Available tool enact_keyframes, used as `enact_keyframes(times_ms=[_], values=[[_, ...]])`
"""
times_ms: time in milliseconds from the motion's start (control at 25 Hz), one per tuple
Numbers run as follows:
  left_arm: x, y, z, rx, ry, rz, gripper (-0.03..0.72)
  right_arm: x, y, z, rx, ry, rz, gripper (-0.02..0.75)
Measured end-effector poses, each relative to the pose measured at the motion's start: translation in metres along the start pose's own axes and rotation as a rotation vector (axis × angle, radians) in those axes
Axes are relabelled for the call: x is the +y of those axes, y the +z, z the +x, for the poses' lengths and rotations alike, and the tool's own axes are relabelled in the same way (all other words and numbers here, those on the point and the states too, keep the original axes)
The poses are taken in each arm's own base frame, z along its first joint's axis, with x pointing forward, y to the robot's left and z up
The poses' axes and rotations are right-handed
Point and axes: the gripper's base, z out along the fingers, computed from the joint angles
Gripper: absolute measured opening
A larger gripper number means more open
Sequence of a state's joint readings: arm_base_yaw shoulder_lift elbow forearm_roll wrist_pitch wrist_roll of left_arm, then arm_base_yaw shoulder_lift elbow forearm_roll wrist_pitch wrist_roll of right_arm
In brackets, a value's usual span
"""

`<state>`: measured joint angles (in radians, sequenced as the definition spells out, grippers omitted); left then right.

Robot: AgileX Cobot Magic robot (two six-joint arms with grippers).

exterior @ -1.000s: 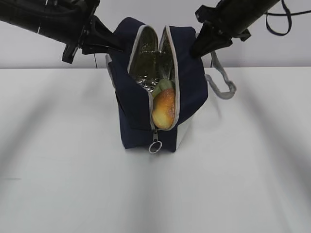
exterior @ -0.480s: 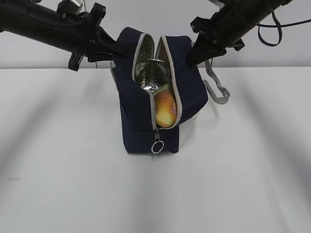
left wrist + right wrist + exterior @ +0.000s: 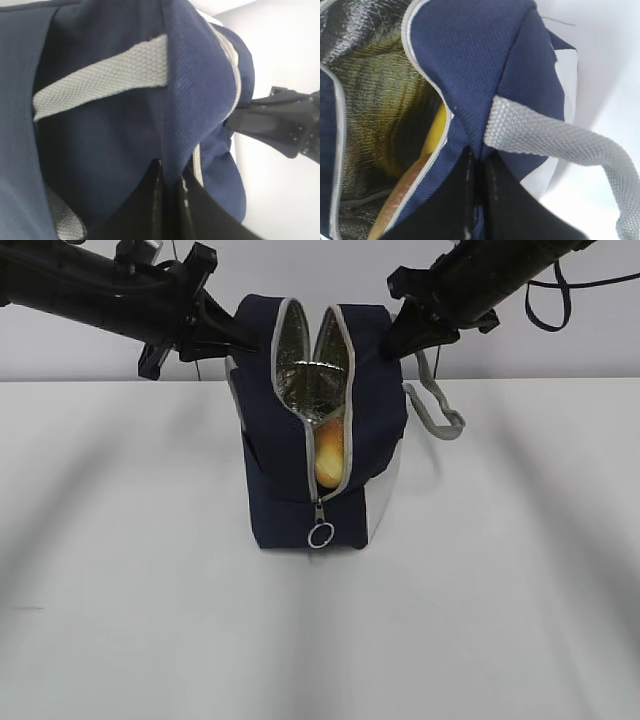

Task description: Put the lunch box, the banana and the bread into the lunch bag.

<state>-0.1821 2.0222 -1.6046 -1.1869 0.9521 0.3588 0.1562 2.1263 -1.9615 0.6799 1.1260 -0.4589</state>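
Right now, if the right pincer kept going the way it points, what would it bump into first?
It is already there: the right pincer is shut on a fold of the lunch bag, so pushing on would probably just press the bag's side wall inward.

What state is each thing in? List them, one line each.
lunch bag: upright on the table, zipper open along the top, mouth pinched narrow.
bread: inside the bag, partly showing through the opening.
banana: inside the bag, only a yellow strip visible.
ring zip pull: hanging low on the front end.
left gripper: shut on the lunch bag's fabric.
right gripper: shut on the lunch bag's fabric.
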Motion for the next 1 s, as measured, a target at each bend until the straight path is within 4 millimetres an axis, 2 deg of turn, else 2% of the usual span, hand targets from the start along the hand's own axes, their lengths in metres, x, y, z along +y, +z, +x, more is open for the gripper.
enact_keyframes(times_ms=[440, 560, 800, 1000], values=[[-0.0007, 0.0, -0.0002, -0.002, -0.001, 0.007, 0.005, 0.0001, 0.0009, -0.0007, -0.009, -0.025, -0.007, 0.022], [-0.001, 0.0, 0.0007, 0.007, 0.001, 0.011, 0.02, 0.0015, 0.0015, -0.0052, -0.059, -0.001, -0.03, 0.083], [-0.0015, 0.0, 0.0019, 0.021, 0.0, 0.017, 0.081, 0.006, 0.0015, -0.0096, -0.106, 0.037, -0.086, 0.309], [-0.0027, -0.0001, 0.0042, 0.046, -0.002, 0.03, 0.212, 0.0072, 0.0015, -0.0082, -0.091, 0.03, -0.098, 0.372]])
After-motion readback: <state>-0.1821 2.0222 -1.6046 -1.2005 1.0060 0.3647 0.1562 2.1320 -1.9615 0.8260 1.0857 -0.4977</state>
